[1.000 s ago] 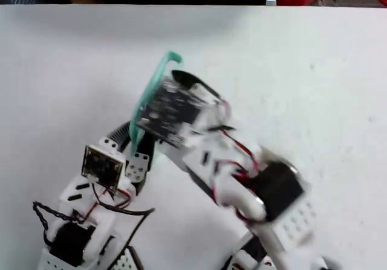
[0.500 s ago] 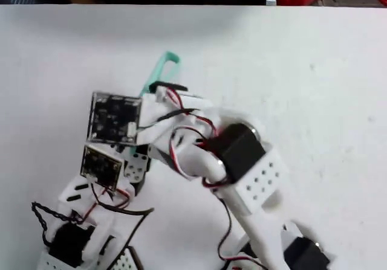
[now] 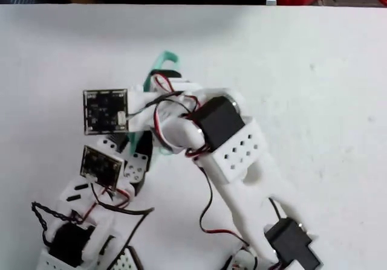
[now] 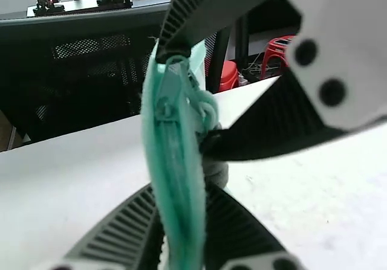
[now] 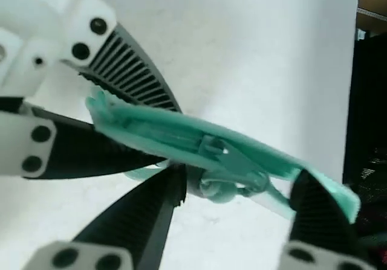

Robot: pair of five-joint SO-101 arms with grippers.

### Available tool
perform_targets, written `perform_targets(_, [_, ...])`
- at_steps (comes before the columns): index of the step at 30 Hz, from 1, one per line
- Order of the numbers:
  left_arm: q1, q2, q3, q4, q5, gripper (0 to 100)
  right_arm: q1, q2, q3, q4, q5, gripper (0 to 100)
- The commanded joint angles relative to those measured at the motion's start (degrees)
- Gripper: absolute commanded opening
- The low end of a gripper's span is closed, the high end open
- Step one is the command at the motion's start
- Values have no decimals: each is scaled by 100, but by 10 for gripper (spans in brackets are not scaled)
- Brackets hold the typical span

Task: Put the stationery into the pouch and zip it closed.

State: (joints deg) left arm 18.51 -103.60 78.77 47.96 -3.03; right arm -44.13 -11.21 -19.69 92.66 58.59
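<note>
- Pouch [image 5: 181, 131]: a flat teal pouch with a fuzzy, felt-like edge. A zip runs along that edge and carries a ring-shaped zip pull [image 5: 213, 188].
- Position: the pouch is held between the two arms over the white surface [image 3: 302, 70], standing on edge rather than lying flat. Whether its lower edge touches the surface cannot be told.
- Long axis: in the high view the pouch runs from the left arm's end towards the far side of the surface, leaning slightly to the right. Its far tip, a small hooked corner, shows just beyond the right arm's wrist. The zipped edge faces upward.
- Left gripper [image 4: 179, 191]: its ridged black fingers are closed on the near end of the pouch, one finger on each flat side.
- Right gripper [image 5: 240, 185]: it comes down onto the zipped edge from above with its fingers spread apart along the zip line. One fingertip is just beside the zip pull and the other is near the pouch's far end.
- How far the zip is drawn cannot be told.
</note>
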Motion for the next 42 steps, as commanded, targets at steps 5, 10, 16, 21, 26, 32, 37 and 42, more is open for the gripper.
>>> perform_targets(5, [92,57,26,35,-70,23,-84,-295,-369,4,-352,29])
perform_targets(10, [92,57,26,35,-70,23,-84,-602,-431,-233,-448,18])
perform_targets(16, [75,57,26,35,-70,23,-57,-787,-440,-470,-774,18])
perform_targets(21, [75,57,26,35,-70,23,-48,-848,-448,-435,-782,18])
perform_targets(26, [75,57,26,35,-70,23,-48,-848,-475,-435,-800,18])
perform_targets(32, [84,57,26,35,-79,23,-48,-848,-721,31,-853,128])
perform_targets(37, [84,57,26,35,-79,23,-48,-848,-765,-48,-1037,63])
perform_targets(42, [84,57,26,35,-79,23,-48,-892,-765,-110,-1037,40])
